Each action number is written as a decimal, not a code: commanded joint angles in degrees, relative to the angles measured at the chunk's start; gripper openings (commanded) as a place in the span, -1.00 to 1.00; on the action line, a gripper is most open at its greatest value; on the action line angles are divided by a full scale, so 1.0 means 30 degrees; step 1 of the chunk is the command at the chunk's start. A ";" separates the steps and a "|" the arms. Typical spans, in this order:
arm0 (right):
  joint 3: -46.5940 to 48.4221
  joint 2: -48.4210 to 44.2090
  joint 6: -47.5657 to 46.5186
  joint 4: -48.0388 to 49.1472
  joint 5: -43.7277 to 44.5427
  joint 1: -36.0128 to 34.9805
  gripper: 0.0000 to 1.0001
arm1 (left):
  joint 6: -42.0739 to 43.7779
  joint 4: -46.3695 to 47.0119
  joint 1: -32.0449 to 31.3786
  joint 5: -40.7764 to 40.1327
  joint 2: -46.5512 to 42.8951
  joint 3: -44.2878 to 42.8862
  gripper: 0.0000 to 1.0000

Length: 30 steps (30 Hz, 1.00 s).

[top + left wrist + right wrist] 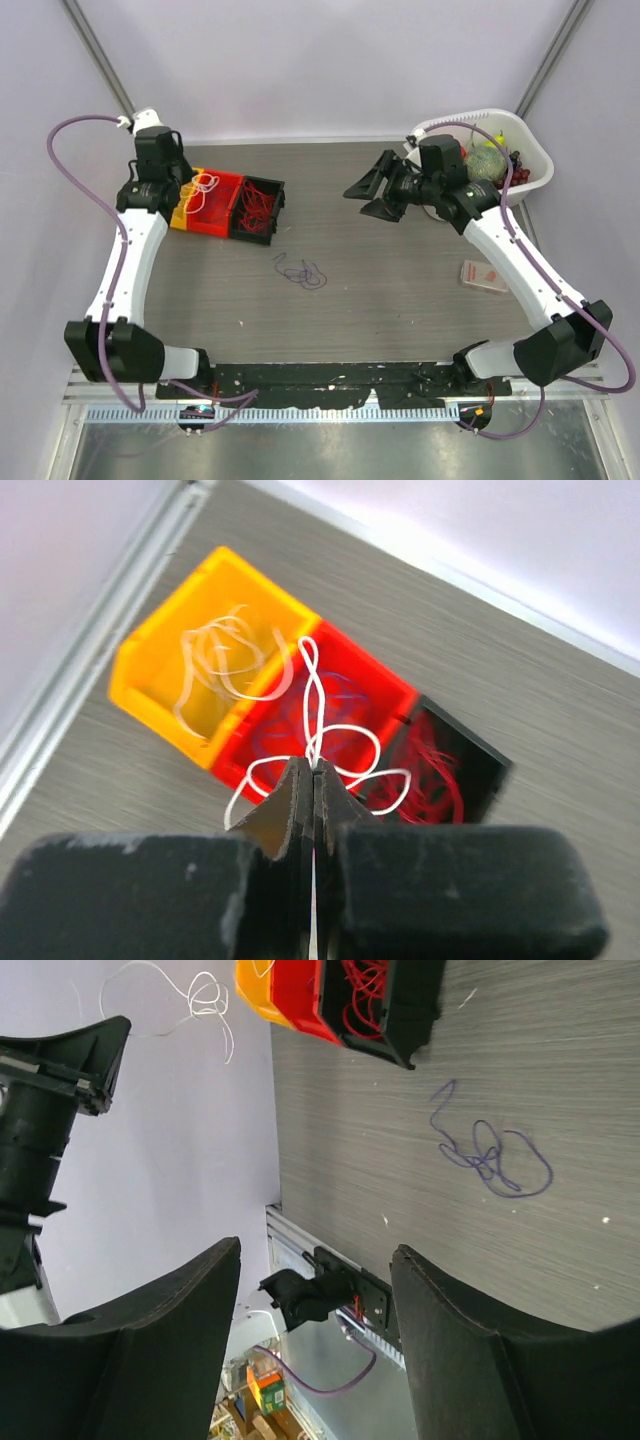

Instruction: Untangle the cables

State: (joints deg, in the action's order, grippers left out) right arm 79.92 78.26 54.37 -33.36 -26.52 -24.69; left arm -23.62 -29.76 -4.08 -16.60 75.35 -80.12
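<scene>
We count one table, one white basket behind the right arm, and three joined bins: yellow, red, black. Red cables fill the black one. Our left gripper pinches one white cable, which loops over the bins. The right gripper gapes wide, holding nothing. One purple cable sprawls mid-table, stretched left-to-right.

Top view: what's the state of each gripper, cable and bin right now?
left gripper: shut on white cable, held in the air.
right gripper: open, empty.
purple cable: loose on table.
yellow bin: holds white cables.
black bin: holds red cables.
</scene>
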 commanded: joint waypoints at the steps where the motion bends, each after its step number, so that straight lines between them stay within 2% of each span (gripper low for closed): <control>1: -0.0243 -0.0774 -0.1627 -0.0508 -0.1207 0.1488 0.33 | 0.0722 0.2125 0.2525 -0.0913 0.1655 -0.0568 -1.00; 7: -0.0097 -0.0364 -0.2945 -0.1709 -0.2114 0.2601 0.31 | 0.1279 0.3561 0.4463 0.0462 0.4644 -0.1564 -1.00; 12: -0.0097 -0.0217 -0.3445 -0.2121 -0.2145 0.2926 0.30 | 0.1924 0.5227 0.4523 0.0231 0.7251 -0.1742 -1.00; 16: -0.0623 -0.0071 -0.3532 -0.1974 -0.1884 0.2926 0.29 | 0.2012 0.6022 0.4669 0.0465 1.0412 -0.2588 -1.00; 22: -0.1123 0.0103 -0.5258 -0.2383 -0.0596 0.2402 0.28 | 0.2071 0.3363 0.4699 0.0756 1.4079 -0.6130 -0.99; 24: -0.1122 0.0339 -0.6225 -0.3027 0.0135 0.1699 0.28 | 0.1956 0.2191 0.4670 0.0963 1.4025 -0.6894 -0.78; 27: -0.1444 0.0834 -0.6755 -0.2941 0.0840 0.0238 0.28 | 0.0903 0.0403 0.4670 0.0407 1.2798 -0.7251 -0.06; 30: -0.1591 0.1714 -0.7369 -0.2446 0.1164 -0.1201 0.28 | -0.0268 -0.0740 0.4524 0.0117 1.0575 -0.6082 0.26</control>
State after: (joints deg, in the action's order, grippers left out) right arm 75.85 80.71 37.06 -42.06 -25.71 -23.35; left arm -19.86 -26.22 9.76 -14.41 118.32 -98.17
